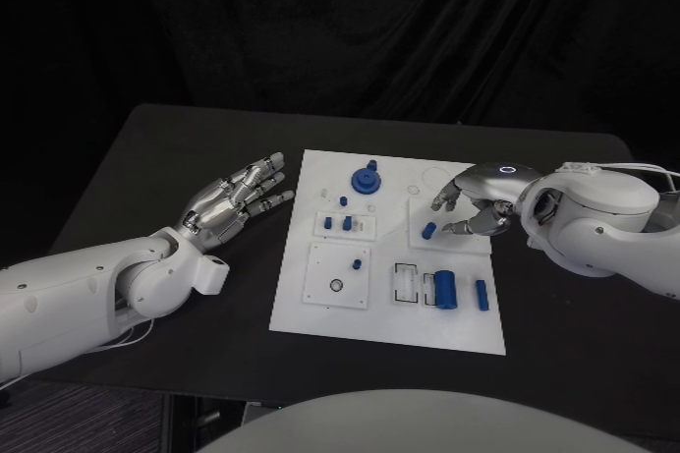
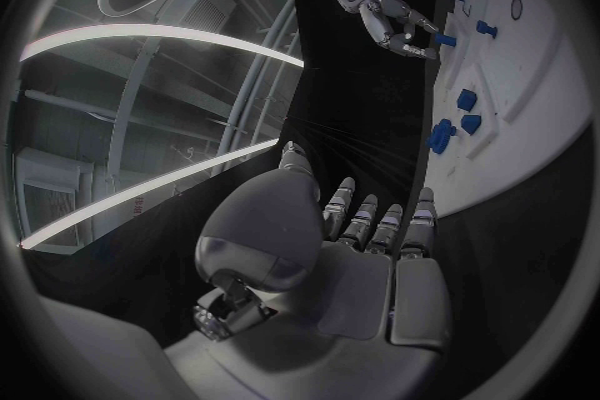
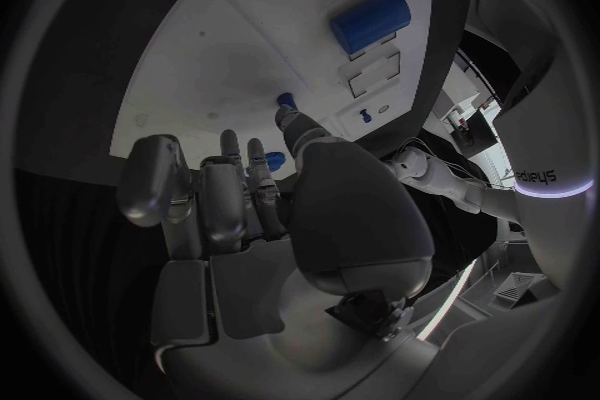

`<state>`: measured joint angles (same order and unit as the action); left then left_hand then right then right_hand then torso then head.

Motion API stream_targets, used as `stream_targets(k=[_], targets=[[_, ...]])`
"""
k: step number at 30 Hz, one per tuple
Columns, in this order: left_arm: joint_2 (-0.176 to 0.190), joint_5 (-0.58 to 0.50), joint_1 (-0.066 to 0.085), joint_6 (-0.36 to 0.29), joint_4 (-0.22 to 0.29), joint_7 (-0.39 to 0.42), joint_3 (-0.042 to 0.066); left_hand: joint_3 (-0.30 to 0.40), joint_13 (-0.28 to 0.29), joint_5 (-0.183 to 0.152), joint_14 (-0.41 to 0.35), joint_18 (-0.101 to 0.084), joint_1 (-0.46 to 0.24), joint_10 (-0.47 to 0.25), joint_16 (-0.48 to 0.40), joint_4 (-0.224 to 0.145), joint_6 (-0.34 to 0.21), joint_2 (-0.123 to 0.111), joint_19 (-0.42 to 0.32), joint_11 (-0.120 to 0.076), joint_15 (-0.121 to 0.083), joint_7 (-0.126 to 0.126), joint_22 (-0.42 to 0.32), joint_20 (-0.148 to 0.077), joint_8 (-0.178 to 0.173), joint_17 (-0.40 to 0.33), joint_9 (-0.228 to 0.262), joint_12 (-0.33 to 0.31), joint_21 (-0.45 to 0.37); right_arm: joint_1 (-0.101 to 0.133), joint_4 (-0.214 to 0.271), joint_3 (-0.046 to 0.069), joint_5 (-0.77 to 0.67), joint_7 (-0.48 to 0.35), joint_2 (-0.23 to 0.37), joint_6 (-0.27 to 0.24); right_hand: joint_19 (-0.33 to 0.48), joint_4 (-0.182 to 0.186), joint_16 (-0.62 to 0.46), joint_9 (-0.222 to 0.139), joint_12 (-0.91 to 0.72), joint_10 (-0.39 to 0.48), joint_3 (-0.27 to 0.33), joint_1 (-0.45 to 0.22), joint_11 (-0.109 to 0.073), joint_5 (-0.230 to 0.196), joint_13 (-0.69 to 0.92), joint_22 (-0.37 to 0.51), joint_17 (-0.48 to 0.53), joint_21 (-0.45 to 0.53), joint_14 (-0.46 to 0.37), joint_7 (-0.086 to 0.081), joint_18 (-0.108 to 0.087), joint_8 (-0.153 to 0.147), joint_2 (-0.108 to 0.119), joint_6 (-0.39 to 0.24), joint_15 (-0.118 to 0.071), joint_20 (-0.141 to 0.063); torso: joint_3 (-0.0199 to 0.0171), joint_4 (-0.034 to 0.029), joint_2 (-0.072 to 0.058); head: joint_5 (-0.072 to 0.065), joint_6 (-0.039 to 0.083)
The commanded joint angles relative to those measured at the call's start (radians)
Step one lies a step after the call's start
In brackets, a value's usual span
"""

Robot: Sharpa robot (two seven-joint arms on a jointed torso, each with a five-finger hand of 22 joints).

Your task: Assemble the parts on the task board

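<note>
The white board (image 1: 390,311) lies in the middle of the black surface (image 1: 170,148), with small blue parts spread over it. A round blue piece with a peg on top (image 1: 368,180) stands near the far edge. Two small blue pegs (image 1: 337,222) sit in a raised square below it, and another tiny blue peg (image 1: 358,264) lies on the square plate nearer the robot. A thick blue cylinder (image 1: 445,288) rests beside an outlined slot, with a thin blue rod (image 1: 481,295) just to its right.

The right hand (image 1: 475,209) is over the board's far right part, fingers curled down toward a short blue peg (image 1: 428,231); it does not pinch the peg yet. The left hand (image 1: 234,199) hovers off the board's left side over the bare surface, fingers stretched out and apart, holding nothing.
</note>
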<state>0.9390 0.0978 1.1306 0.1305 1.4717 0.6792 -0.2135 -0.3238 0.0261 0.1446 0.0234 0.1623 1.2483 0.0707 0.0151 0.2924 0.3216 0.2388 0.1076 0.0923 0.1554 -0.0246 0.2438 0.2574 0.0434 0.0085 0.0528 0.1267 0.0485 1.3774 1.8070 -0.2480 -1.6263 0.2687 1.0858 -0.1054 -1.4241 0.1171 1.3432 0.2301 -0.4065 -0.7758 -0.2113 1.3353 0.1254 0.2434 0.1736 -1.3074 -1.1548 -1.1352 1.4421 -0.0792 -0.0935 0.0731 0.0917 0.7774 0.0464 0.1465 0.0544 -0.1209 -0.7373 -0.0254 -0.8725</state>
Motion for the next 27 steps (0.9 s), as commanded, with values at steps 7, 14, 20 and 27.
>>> stream_targets(k=[7,14,20,27], targets=[[-0.003,-0.005,-0.003,0.009,0.001,0.064,0.001,0.0,0.0,0.01,-0.001,0.013,0.0,0.001,-0.002,-0.002,-0.003,0.01,-0.003,0.006,0.007,0.007,0.002,0.006,-0.003,-0.001,-0.001,0.001,0.003,-0.021,0.0,0.0,-0.012,-0.021,-0.017,0.013,-0.002,-0.021,-0.004,-0.01,-0.012,-0.045,-0.007,0.029,-0.006,0.005,0.003,-0.148,0.006,-0.01,0.001,-0.016,0.006,-0.005,-0.002,-0.015,-0.011,-0.009,0.0029,0.0006,0.0,0.0,0.0],[-0.002,-0.005,-0.004,0.009,0.001,0.061,0.001,0.001,0.0,0.015,0.0,0.013,0.003,0.001,-0.001,-0.003,-0.003,0.01,-0.002,0.006,0.008,0.007,0.003,0.007,-0.003,0.0,-0.001,0.001,0.003,-0.033,-0.009,0.0,-0.012,-0.037,-0.033,0.0,0.0,-0.023,-0.008,-0.013,-0.02,-0.072,-0.014,0.035,-0.013,0.008,0.007,-0.148,0.014,-0.007,-0.001,-0.022,0.006,-0.001,-0.006,-0.013,-0.017,-0.014,0.0022,0.0004,0.001,0.0,0.0],[-0.004,-0.005,-0.004,0.011,-0.001,0.058,0.001,0.002,0.0,0.021,0.0,0.013,0.007,0.001,-0.001,-0.003,-0.003,0.01,-0.002,0.007,0.01,0.008,0.002,0.009,-0.003,0.0,-0.001,0.002,0.004,-0.04,-0.017,0.0,-0.012,-0.05,-0.045,-0.015,0.001,-0.024,-0.009,-0.014,-0.02,-0.085,-0.023,0.042,-0.016,0.018,0.008,-0.147,0.016,-0.006,-0.002,-0.027,0.006,0.003,-0.01,-0.005,-0.02,-0.016,0.0018,-0.0006,0.002,0.0,0.0],[-0.004,-0.005,-0.005,0.014,-0.002,0.054,0.001,0.018,0.0,0.085,0.001,0.013,0.055,0.001,-0.001,-0.012,0.004,0.006,-0.001,0.011,0.015,0.015,-0.002,0.015,-0.002,0.0,0.001,0.003,0.005,-0.043,-0.021,0.0,-0.012,-0.067,-0.054,-0.038,-0.001,-0.024,-0.006,-0.009,-0.015,-0.114,-0.046,0.051,-0.022,0.037,0.005,-0.149,0.014,-0.011,0.001,-0.032,0.007,0.018,-0.012,0.027,-0.025,-0.022,0.0027,-0.0004,0.002,0.003,0.0]])
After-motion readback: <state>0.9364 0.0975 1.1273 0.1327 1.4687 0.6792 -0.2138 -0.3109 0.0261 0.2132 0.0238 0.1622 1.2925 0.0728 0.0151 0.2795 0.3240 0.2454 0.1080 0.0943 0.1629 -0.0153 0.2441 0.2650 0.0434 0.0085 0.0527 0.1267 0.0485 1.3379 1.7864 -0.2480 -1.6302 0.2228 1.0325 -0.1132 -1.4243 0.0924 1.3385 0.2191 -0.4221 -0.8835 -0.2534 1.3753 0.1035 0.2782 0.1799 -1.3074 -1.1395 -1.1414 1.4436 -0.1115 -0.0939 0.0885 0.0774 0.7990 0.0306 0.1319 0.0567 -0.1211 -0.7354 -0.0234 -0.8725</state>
